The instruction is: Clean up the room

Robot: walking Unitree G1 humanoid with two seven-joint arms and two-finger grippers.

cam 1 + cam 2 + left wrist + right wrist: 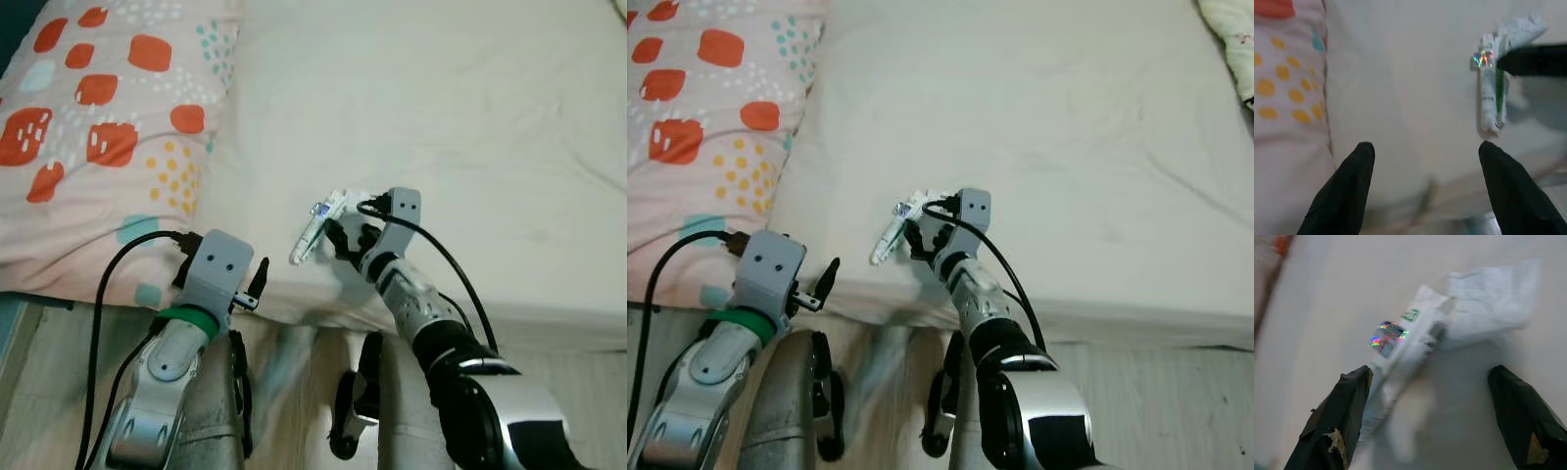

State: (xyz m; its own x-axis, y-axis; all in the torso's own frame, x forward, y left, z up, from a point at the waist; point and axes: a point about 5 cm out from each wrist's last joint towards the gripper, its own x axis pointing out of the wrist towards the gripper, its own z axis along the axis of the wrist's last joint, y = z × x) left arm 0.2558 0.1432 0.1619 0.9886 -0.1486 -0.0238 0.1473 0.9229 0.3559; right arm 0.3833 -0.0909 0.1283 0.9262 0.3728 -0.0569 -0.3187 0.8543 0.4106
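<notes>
Spreading across the far side: a cream bed sheet (441, 108), a spotted pillow (98, 127) at left. Hovering at the near bed edge: left gripper (1422, 188), fingers spread, empty. Reaching just beside a crumpled white wrapper (318, 230) near the edge: right gripper (1440, 416), fingers wide apart. Worth centring over the wrapper before closing, pinching low against the sheet.

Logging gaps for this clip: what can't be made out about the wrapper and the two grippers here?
- Wrapper: its print is blurred in the right wrist view and too small in the eye views.
- Right gripper: open around the wrapper; blur hides whether a finger touches it.
- Crumpled white piece beside the wrapper: unclear whether attached.
- Left gripper: open over the bed edge; the floor below is blurred.
</notes>
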